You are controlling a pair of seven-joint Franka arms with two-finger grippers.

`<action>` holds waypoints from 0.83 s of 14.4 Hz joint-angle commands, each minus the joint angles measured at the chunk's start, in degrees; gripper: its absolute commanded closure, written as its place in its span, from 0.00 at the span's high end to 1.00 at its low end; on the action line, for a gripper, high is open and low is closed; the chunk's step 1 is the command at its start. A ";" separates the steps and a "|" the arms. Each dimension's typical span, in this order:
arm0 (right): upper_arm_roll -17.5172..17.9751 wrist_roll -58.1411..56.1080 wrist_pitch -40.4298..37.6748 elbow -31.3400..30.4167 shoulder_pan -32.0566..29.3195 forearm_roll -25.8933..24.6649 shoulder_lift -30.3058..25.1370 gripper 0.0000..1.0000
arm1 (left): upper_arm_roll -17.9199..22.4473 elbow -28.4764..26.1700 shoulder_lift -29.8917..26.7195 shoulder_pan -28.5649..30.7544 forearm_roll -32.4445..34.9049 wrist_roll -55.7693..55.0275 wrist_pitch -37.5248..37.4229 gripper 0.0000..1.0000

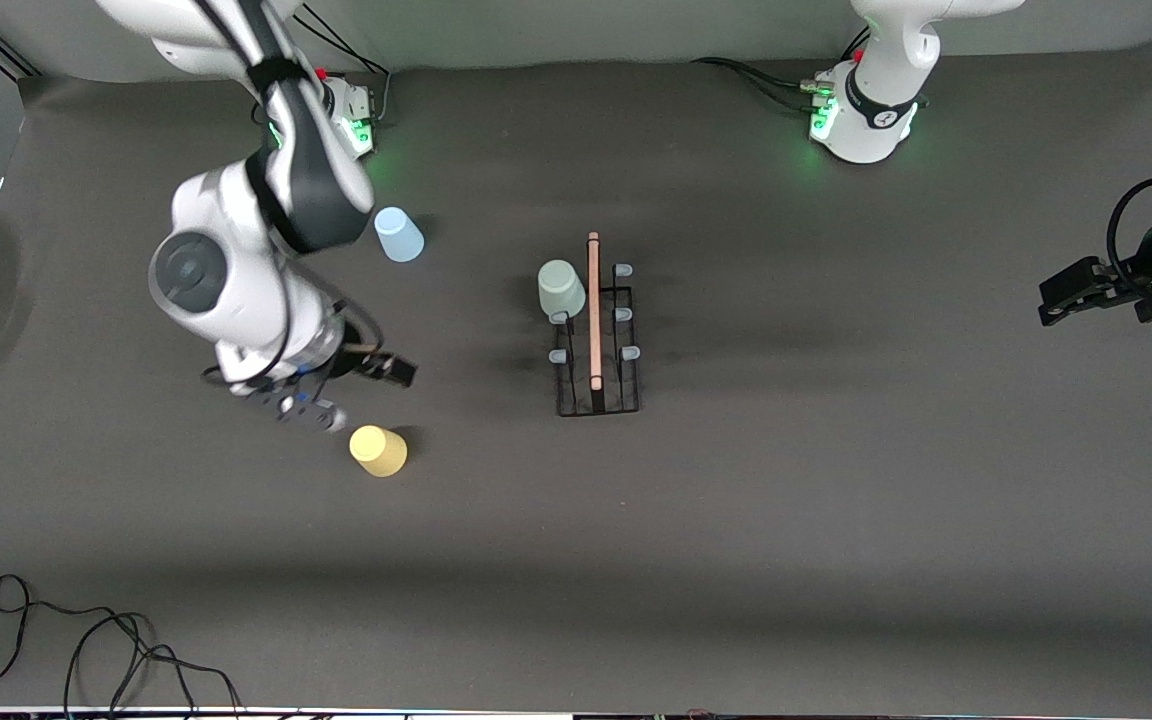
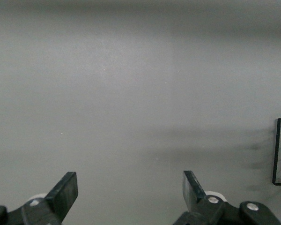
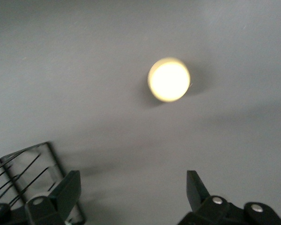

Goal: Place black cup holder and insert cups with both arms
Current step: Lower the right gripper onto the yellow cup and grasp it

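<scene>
Green cup (image 1: 562, 288) sits on the rack (image 1: 596, 340). Right gripper (image 1: 338, 392), jaws apart, hangs by the yellow cup (image 1: 379, 450) (likely next); left gripper (image 1: 1071, 296) waits, jaws apart.

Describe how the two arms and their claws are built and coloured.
Both arms have glossy white shells. The right arm shows dark grey joint sections, a round grey joint cap and black cabling. Each round base glows green, with black cables plugged in beside the left arm. The left claw and right claw are black, with flat, wedge-shaped fingers held by silver screws.
</scene>
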 commanded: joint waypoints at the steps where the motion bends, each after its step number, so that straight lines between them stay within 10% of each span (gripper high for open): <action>1: 0.06 -5.58 4.38 0.51 -1.84 1.80 4.94 1.00 | 0.19 1.17 0.56 -0.66 0.10 -0.70 0.27 1.00; 12: 0.23 -10.69 19.59 0.42 -2.11 6.55 17.78 1.00 | 0.28 2.05 0.56 -0.30 0.10 0.00 -0.08 1.00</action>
